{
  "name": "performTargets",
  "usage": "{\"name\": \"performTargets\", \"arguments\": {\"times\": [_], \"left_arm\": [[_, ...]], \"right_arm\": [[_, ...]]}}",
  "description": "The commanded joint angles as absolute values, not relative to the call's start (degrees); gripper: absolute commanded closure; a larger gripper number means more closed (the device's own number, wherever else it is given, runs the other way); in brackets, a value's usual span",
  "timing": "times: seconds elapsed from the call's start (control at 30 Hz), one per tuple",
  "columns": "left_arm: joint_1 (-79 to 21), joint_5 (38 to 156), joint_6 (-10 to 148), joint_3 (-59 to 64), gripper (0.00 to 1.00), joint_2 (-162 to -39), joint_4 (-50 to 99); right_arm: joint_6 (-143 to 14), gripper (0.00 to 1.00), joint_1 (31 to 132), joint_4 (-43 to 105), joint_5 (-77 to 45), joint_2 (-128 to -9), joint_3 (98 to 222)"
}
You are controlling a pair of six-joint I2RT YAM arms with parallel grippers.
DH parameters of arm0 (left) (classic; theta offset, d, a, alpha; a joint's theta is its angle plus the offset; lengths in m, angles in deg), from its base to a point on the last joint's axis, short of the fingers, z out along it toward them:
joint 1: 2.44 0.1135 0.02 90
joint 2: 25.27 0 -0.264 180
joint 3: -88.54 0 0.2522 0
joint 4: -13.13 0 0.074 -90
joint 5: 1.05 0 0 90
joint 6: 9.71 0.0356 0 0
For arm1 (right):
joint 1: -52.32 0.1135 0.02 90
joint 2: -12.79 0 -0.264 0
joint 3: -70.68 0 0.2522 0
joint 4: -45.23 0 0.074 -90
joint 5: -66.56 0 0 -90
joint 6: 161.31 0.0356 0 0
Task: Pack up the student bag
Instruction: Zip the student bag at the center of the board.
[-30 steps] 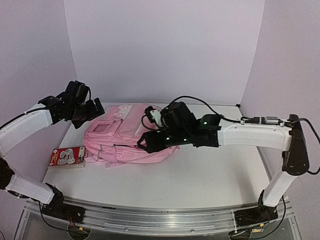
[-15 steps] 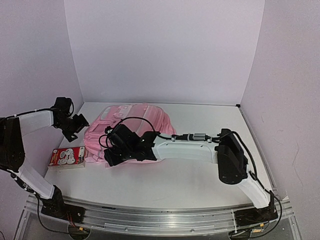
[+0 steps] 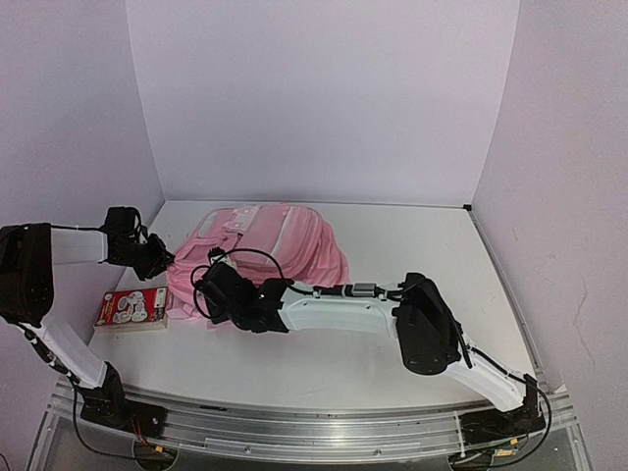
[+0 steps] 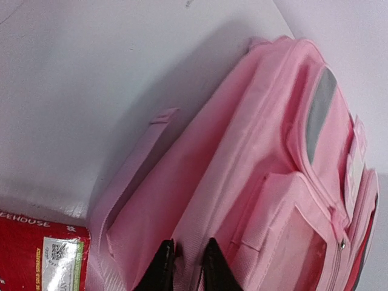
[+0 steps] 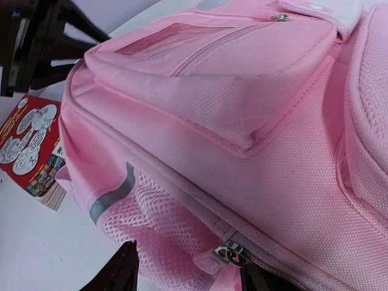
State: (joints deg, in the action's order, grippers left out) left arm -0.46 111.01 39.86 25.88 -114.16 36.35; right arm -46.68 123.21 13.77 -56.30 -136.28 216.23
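The student bag (image 3: 285,238) is a big pink backpack lying at the back left of the table. My left gripper (image 3: 163,263) is at its left edge. In the left wrist view the black fingertips (image 4: 162,257) pinch a raised fold of the bag's pink fabric (image 4: 254,157), so the left gripper (image 4: 187,247) is shut on it. My right gripper (image 3: 209,297) reaches across to the bag's near left corner. There the right gripper (image 5: 191,270) stands open, its fingers on either side of a pink mesh side pocket (image 5: 154,221) and a metal zip pull (image 5: 229,253).
A red printed packet (image 3: 130,308) lies flat on the table just left of the bag; the red packet (image 5: 29,142) also shows in the right wrist view. The right arm's white links (image 3: 339,312) stretch low across the table in front of the bag.
My left gripper came down to the bag's left edge and closed on its fabric. The right arm swung left and down from over the bag to its near left corner, its jaws narrowing a little.
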Motion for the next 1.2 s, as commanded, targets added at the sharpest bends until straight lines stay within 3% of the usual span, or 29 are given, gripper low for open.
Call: {"name": "performTargets", "arguments": {"times": [0.0,0.1,0.2,0.27,0.43,0.73,0.87,1.17], "left_arm": [[-0.61,115.21,40.26,27.54,0.99,-112.09,33.54],[-0.6,114.8,40.68,28.02,1.0,-111.28,33.53],[-0.57,113.05,40.63,28.34,1.0,-110.52,33.88],[-0.59,110.33,40.56,27.82,1.0,-110.61,34.97],[-0.6,103.22,40.61,25.77,1.0,-113.12,36.64],[-0.42,97.18,41.09,21.66,1.0,-117.0,37.58],[-0.38,95.1,40.69,20.35,1.0,-117.54,37.99],[-0.25,89.91,41.06,17.62,1.0,-119.74,39.11]], "right_arm": [[-44.8,0.5,121.52,20.5,-70.25,-138.42,217.19],[-43.68,0.6,121.49,24.56,-73.89,-138.89,215.74],[-42.66,0.89,121.49,26.85,-74.01,-137.52,213.15],[-42.49,0.99,121.49,26.93,-73.13,-135.36,210.56],[-44.3,1.0,121.29,26.46,-64.39,-126.29,199.67],[-36.72,1.0,112.95,23.19,-30.3,-110.72,178.32],[-39.08,1.0,111.46,20.19,-29.84,-105.83,172.55],[-52.58,1.0,106.66,7.58,-44.1,-93.4,164.47]]}}
